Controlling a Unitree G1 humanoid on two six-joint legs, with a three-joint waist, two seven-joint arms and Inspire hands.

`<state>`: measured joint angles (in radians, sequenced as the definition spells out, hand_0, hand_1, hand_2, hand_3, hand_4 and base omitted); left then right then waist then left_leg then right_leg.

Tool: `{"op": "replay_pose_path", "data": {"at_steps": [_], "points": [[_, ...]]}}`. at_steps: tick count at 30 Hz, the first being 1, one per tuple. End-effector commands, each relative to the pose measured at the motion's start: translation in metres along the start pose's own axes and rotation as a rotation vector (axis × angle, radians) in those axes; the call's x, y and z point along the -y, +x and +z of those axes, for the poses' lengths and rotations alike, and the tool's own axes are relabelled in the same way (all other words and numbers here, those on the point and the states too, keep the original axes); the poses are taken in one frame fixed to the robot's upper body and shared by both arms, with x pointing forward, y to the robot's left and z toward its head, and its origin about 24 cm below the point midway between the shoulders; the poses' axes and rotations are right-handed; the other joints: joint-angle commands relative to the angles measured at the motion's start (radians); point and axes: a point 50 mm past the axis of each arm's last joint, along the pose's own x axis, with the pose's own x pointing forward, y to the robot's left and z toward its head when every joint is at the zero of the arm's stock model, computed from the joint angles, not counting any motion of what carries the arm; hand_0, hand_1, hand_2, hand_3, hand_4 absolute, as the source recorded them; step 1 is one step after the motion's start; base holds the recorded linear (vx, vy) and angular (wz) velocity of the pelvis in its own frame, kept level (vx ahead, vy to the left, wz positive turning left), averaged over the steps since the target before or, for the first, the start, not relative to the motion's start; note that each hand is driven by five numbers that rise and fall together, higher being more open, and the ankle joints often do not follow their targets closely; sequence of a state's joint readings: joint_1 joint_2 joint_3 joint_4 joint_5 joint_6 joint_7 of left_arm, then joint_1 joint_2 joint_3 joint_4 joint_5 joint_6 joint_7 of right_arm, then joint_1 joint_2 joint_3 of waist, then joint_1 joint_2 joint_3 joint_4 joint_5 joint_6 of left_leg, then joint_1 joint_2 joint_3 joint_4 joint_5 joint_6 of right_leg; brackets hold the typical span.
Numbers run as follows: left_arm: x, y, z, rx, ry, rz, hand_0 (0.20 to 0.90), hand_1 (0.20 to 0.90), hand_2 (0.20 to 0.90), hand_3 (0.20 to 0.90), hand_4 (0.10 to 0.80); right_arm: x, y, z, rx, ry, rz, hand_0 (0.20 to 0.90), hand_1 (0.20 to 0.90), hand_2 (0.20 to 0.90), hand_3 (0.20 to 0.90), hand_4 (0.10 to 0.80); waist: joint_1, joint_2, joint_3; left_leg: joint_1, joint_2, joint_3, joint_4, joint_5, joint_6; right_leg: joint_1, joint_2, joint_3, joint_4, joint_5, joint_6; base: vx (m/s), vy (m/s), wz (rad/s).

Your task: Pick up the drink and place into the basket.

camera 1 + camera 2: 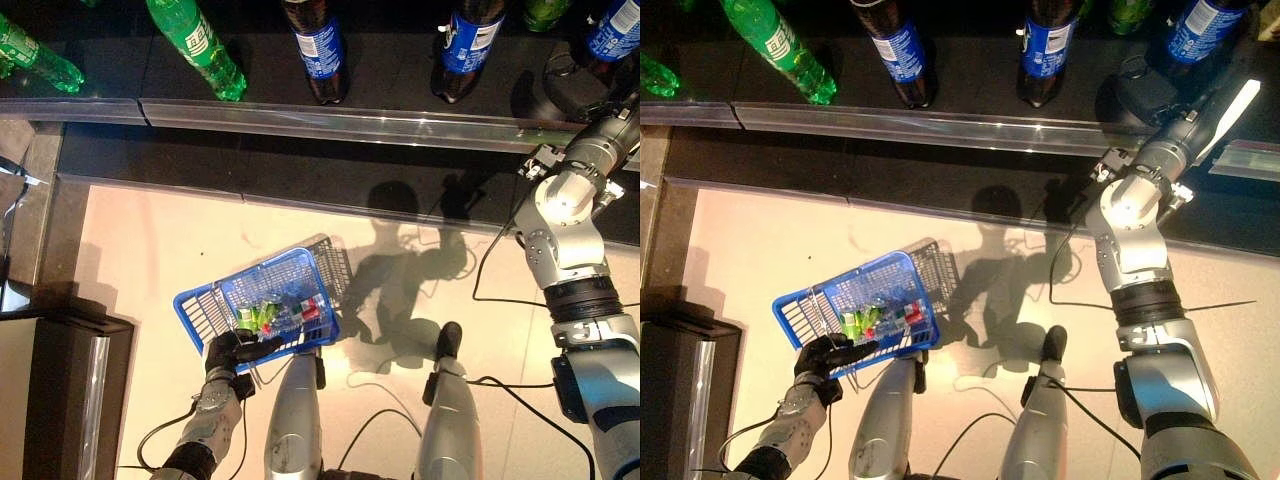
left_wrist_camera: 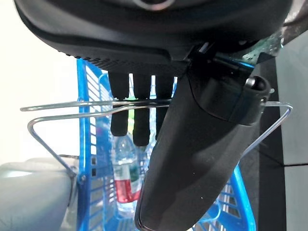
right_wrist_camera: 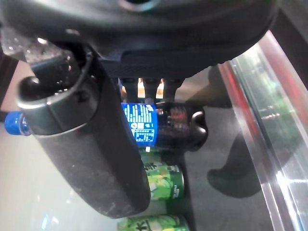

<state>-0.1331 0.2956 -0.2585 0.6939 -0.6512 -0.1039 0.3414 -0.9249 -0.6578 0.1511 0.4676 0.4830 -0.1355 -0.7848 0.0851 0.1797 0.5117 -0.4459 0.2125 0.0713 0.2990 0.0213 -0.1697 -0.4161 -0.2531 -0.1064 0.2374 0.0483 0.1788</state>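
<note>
pale floor lay below a dark shelf (image 1: 300, 120) across the frame's top. left hand (image 1: 228, 352) curled round the basket (image 1: 262, 305) handle. right hand (image 3: 96, 144) hovered spread over a blue-labelled bottle (image 3: 159, 126), upper right; likely heavy, slick, best gripped mid-body.

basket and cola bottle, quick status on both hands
Left hand curled on the blue basket handle. Right hand around the dark cola bottle on the shelf, grip unclear. Bottle not yet lifted.

Robot hand (image 3: 96, 159) before cola bottle (image 3: 163, 126), green cans (image 3: 163, 183) beside
</note>
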Motion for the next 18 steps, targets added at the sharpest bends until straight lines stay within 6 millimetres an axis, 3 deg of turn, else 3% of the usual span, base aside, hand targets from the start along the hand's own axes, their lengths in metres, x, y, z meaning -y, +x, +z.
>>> {"op": "replay_pose_path", "data": {"at_steps": [1, 8, 9, 11, 18], "points": [[-0.029, -0.012, -0.014, -0.017, 0.061, 0.048, 0.3, 0.3, 0.3, 0.2, 0.1, -0.008, 0.028, 0.091, 0.329, 0.079, 0.035, 0.9, 0.9, 0.9, 0.9, 0.8, 0.014, -0.038, 0.008, -0.088, -0.019, -0.064, 0.073, 0.194, 0.022, 0.067, 0.039, -0.05, -0.018, -0.009, -0.123, 0.0, 0.0, 0.0], [-0.031, -0.012, -0.013, -0.021, 0.063, 0.05, 0.3, 0.3, 0.3, 0.2, 0.1, -0.006, 0.036, 0.097, 0.34, 0.039, 0.039, 0.9, 0.9, 0.9, 0.9, 0.8, 0.015, -0.039, 0.008, -0.078, -0.021, -0.063, 0.067, 0.192, 0.022, 0.071, 0.038, -0.054, -0.017, -0.009, -0.122, 0.0, 0.0, 0.0], [-0.034, -0.011, -0.012, -0.018, 0.064, 0.047, 0.3, 0.3, 0.3, 0.2, 0.1, -0.006, 0.043, 0.101, 0.331, -0.018, 0.077, 0.552, 0.552, 0.552, 0.494, 0.394, 0.017, -0.041, 0.008, -0.067, -0.024, -0.061, 0.056, 0.19, 0.023, 0.074, 0.036, -0.058, -0.019, -0.008, -0.121, 0.0, 0.0, 0.0], [-0.034, -0.011, -0.01, -0.011, 0.06, 0.043, 0.3, 0.3, 0.3, 0.2, 0.1, -0.006, 0.046, 0.103, 0.338, -0.042, 0.097, 0.3, 0.3, 0.3, 0.2, 0.1, 0.017, -0.044, 0.008, -0.067, -0.024, -0.059, 0.049, 0.192, 0.026, 0.066, 0.035, -0.061, -0.018, -0.004, -0.122, -0.016, 0.006, 0.0], [-0.032, -0.011, -0.008, -0.001, 0.062, 0.031, 0.3, 0.3, 0.3, 0.2, 0.1, -0.004, 0.045, 0.1, 0.33, -0.022, 0.093, 0.3, 0.3, 0.3, 0.2, 0.1, 0.017, -0.048, 0.008, -0.055, -0.023, -0.052, 0.044, 0.171, 0.03, 0.065, 0.03, -0.065, -0.009, -0.011, -0.12, 0.0, 0.0, 0.0]]}}
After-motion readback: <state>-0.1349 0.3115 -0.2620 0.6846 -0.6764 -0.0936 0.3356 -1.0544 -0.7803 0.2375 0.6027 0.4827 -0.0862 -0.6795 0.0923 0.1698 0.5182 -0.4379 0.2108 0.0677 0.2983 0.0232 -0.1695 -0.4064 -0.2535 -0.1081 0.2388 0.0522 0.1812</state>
